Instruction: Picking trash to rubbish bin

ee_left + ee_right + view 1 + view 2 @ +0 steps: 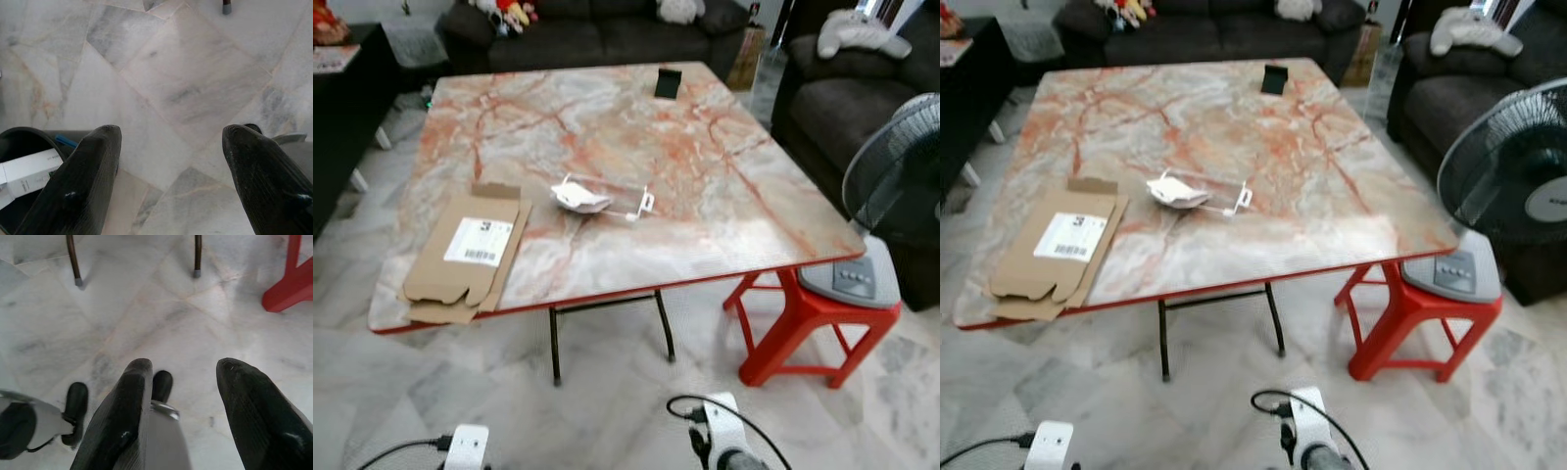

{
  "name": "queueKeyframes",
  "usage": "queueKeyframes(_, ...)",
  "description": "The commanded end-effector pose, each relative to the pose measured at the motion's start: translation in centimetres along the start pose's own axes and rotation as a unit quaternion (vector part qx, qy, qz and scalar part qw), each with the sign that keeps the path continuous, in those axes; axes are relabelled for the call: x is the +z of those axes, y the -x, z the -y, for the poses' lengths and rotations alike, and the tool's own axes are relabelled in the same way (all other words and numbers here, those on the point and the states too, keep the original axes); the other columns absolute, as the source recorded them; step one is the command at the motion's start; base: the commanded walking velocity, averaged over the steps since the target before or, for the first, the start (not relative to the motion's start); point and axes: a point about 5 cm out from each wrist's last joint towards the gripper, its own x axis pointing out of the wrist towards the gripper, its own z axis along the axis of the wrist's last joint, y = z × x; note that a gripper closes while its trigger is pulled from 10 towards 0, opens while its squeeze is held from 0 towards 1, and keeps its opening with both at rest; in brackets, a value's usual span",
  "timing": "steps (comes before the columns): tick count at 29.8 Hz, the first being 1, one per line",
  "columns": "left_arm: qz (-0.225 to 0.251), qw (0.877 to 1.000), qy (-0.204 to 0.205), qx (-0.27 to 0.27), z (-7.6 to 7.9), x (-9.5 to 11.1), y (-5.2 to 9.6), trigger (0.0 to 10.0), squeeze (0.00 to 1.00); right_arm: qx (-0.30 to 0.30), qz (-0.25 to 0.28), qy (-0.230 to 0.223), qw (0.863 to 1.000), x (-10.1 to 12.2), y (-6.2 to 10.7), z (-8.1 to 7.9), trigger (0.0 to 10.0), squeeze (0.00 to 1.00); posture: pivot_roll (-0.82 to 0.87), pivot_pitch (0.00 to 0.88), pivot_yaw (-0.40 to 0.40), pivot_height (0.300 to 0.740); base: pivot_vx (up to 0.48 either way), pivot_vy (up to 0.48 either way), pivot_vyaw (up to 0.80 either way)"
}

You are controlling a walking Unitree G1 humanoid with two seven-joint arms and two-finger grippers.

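Both tools hang low over the pale marble floor (195, 88), well away from the work. The left tool (171, 161) is spread wide and holds nothing; beside it a dark rubbish bin (19, 142) already contains a white box. The right tool (183, 396) is also wide and empty, near the red plastic stool (803, 323).

The trash lies on the tabletop (607, 127), a smooth stone-patterned slab in grey and orange. The crumpled white packet (582, 198) with its clear plastic wrapper looks very light, soft and a little slippery; I would pinch it at the bunched white middle. The flattened cardboard box (465, 255) at the near left edge seems light but stiff and flat, so probably it is best taken by the edge that overhangs.
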Motion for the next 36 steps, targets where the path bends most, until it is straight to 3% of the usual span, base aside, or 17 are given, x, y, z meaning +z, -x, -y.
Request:
queueKeyframes(1,-0.005,1.0,0.004,0.001,0.2,-0.4,0.1,10.0,0.0,0.0,-0.002,-0.004,1.0,-0.1,0.0,0.1,10.0,0.0,0.16,0.117,-0.021,0.74,0.0,0.0,0.0)
queueKeyframes(9,-0.016,1.0,-0.017,0.009,0.1,-0.8,0.2,10.0,0.0,-0.003,0.002,0.021,1.0,0.1,0.0,0.2,10.0,0.0,0.16,0.121,-0.023,0.74,0.0,0.0,0.07)
queueKeyframes(16,-0.021,1.0,-0.017,0.011,0.1,-0.9,0.2,10.0,0.0,-0.002,-0.003,0.006,1.0,-0.1,0.0,0.2,10.0,0.0,0.16,0.121,-0.024,0.74,0.0,-0.48,0.48)
queueKeyframes(26,-0.025,0.999,-0.014,0.014,0.0,-1.0,0.2,10.0,0.0,0.0,0.005,0.024,1.0,0.3,0.0,0.2,10.0,0.0,0.16,0.119,-0.028,0.74,0.0,-0.371,0.26)
queueKeyframes(31,-0.012,1.0,-0.012,0.016,-0.1,-0.7,0.2,10.0,0.0,0.003,0.015,0.007,1.0,0.8,-0.1,0.1,10.0,0.0,0.15,0.118,-0.028,0.74,0.0,0.0,0.0)
queueKeyframes(33,0.038,0.999,-0.026,0.024,-0.3,1.2,-0.1,10.0,0.0,0.015,0.042,0.031,0.999,2.3,-0.3,0.0,10.0,0.0,0.16,0.124,-0.032,0.74,0.0,0.0,0.0)
queueKeyframes(36,0.066,0.997,-0.015,0.039,-0.6,2.3,-0.3,10.0,0.0,0.022,0.067,0.03,0.997,3.5,-0.4,-0.1,10.0,0.0,0.15,0.128,-0.039,0.74,0.0,0.0,0.0)
